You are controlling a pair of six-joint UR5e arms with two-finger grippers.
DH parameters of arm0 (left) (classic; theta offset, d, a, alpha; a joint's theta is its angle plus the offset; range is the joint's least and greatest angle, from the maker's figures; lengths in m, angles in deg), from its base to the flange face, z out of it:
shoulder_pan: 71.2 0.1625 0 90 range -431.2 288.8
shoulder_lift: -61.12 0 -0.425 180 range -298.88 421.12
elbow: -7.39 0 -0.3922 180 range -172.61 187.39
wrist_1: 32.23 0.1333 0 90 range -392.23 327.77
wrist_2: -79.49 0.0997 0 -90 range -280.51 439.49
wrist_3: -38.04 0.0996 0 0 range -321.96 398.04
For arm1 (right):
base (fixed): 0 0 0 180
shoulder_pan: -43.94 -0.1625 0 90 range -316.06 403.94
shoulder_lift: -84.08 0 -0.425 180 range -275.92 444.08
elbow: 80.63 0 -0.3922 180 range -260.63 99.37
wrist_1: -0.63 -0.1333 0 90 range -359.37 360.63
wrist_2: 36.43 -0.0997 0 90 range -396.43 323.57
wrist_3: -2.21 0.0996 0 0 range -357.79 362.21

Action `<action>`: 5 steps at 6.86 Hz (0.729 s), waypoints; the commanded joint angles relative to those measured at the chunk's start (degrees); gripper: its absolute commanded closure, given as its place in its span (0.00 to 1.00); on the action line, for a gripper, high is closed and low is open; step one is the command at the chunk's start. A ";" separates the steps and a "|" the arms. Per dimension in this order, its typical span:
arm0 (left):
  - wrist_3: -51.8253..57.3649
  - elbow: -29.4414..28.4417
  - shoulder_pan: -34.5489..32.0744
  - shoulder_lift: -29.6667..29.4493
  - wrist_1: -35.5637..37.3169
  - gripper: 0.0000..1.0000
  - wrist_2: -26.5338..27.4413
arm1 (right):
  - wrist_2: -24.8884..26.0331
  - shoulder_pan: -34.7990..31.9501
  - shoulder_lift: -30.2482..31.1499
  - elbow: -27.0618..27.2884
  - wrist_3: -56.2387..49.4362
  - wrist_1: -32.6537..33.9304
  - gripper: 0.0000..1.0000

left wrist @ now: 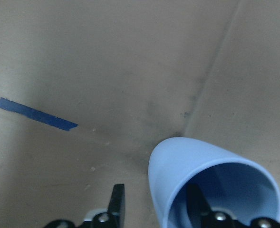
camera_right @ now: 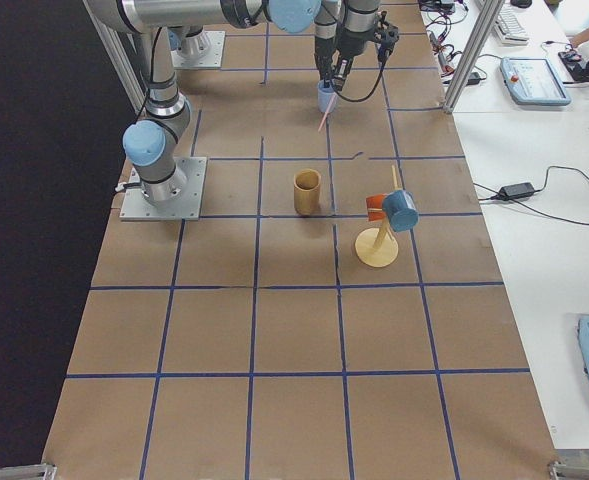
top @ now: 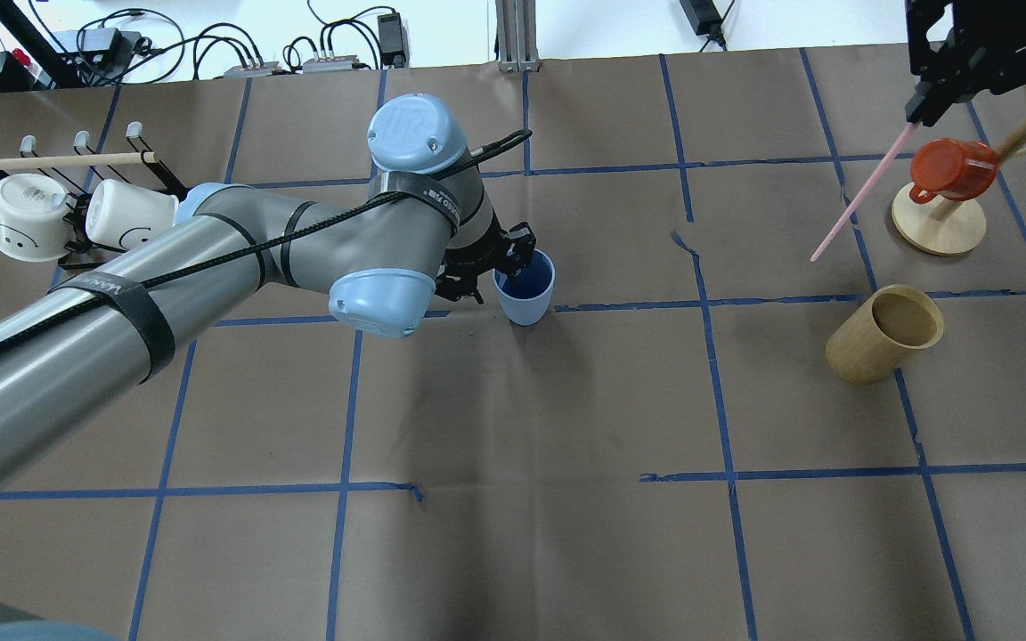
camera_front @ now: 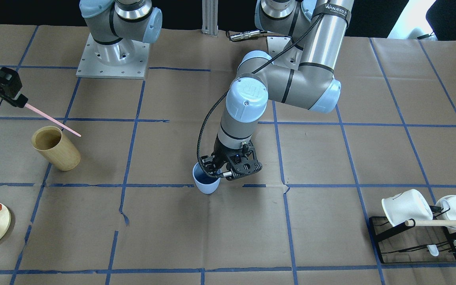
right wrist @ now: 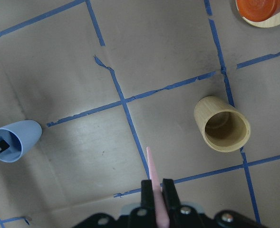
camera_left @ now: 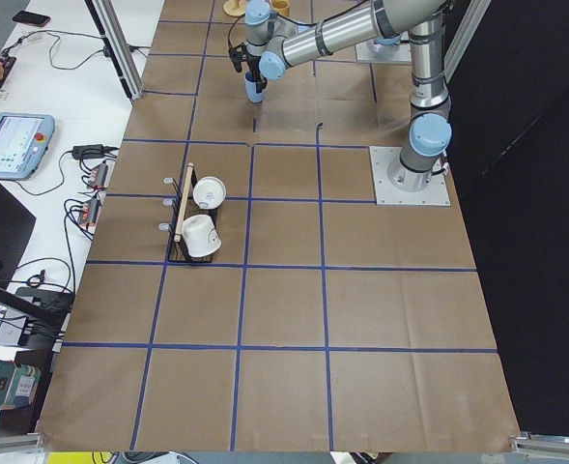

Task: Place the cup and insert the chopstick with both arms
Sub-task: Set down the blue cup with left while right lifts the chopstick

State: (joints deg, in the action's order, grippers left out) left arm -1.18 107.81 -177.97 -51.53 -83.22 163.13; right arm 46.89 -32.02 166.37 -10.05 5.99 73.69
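1 cup (top: 525, 294), empty, rim between the open left jaws; right jaws clamp the chopstick (top: 859, 198)

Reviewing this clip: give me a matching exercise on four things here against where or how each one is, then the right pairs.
Things:
1. blue cup
2. pink chopstick
3. wooden cup
4. orange mug

States:
A. hangs on a wooden stand
B. stands free on the table, nothing in it
C. rim between the left gripper's open fingers, one finger inside
D. held in the air by the right gripper

Pairs: 1-C, 2-D, 3-B, 4-A
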 commanded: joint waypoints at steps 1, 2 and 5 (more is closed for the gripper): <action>0.11 -1.62 1.29 1.64 -0.68 0.00 -0.23 | -1.05 -1.46 -0.03 -2.89 4.02 -0.20 0.92; 0.19 -4.77 2.00 2.08 -4.34 0.00 -0.05 | -1.14 -3.65 0.05 -2.99 5.69 -0.02 0.92; 7.55 -15.66 4.55 3.76 -23.05 0.00 0.30 | -1.32 -13.48 -0.64 -3.08 14.89 3.22 0.92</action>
State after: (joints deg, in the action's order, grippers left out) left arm 3.09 96.17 -174.37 -48.16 -99.91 163.32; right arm 45.65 -41.91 166.04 -13.08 16.64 75.45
